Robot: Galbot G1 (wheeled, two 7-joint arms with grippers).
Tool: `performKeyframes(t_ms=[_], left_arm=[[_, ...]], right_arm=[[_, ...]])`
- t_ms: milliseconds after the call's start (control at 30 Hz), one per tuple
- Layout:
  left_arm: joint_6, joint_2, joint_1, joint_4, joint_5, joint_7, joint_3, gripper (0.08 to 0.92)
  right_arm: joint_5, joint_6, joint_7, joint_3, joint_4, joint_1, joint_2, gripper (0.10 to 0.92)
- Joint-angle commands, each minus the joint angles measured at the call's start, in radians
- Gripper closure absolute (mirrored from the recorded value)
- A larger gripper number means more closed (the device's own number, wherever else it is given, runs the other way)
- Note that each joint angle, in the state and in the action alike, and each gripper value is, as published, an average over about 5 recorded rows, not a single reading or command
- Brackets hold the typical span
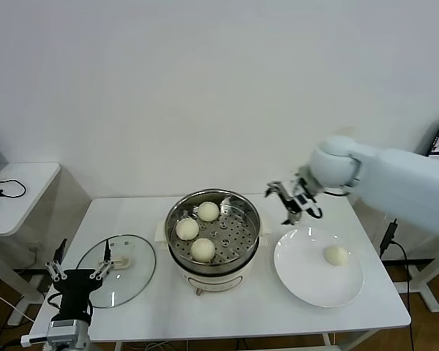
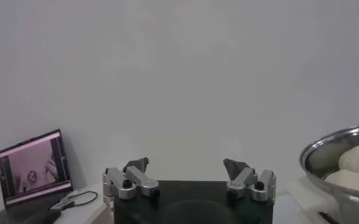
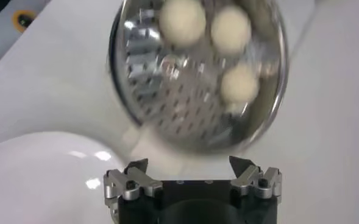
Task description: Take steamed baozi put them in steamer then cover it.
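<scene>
A white table (image 1: 132, 212) holds a stainless-steel steamer (image 1: 214, 232) with three steamed baozi (image 1: 203, 249) on its perforated tray. A fourth baozi (image 1: 336, 255) sits on a white plate (image 1: 307, 281) beside it. The right gripper (image 1: 286, 200) hovers between steamer and plate, jaws spread, empty. The left gripper (image 1: 77, 270), also spread, waits near the glass cover (image 1: 132, 274) lying on the table.

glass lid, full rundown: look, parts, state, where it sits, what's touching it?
The cover is a round clear glass lid with a thin metal rim and a cream-white rectangular handle at its centre. It lies flat, handle up, on the white table, left of the steamer and apart from it, so the pot is uncovered. The left gripper is open over its near-left edge; it does not touch the lid.
</scene>
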Motion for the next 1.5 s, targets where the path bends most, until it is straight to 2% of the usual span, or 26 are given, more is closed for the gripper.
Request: performKeyframes(t_ms=[33,300,533,867,1300,1500], left_arm=[[0.001,0.006,0.001,0.000,0.000,0.002,0.001,0.177],[0.003,0.009,0.004,0.004,0.001,0.004,-0.002,0.177],[0.003,0.005,0.011,0.003,0.002,0.004,-0.006,0.177],[0.003,-0.004,0.021,0.005,0.006,0.003,-0.013,0.177],[0.002,-0.009,0.019,0.016,0.008,0.002,-0.017,0.177],[0.002,-0.011,0.017,0.020,0.009,0.002,-0.017,0.177]], right_arm=[[-0.101,-0.082,-0.034,0.281,-0.032,-0.374,-0.230,0.203],[-0.199,-0.017,-0.076,0.412,-0.146,-0.556,-0.212,0.203],[-0.267,0.011,-0.067,0.497,-0.289,-0.631,-0.132,0.203],[-0.324,0.043,-0.044,0.539,-0.406,-0.677,-0.019,0.203],[-0.360,0.064,-0.024,0.543,-0.483,-0.679,0.078,0.206],[-0.371,0.060,-0.026,0.543,-0.486,-0.678,0.079,0.246]])
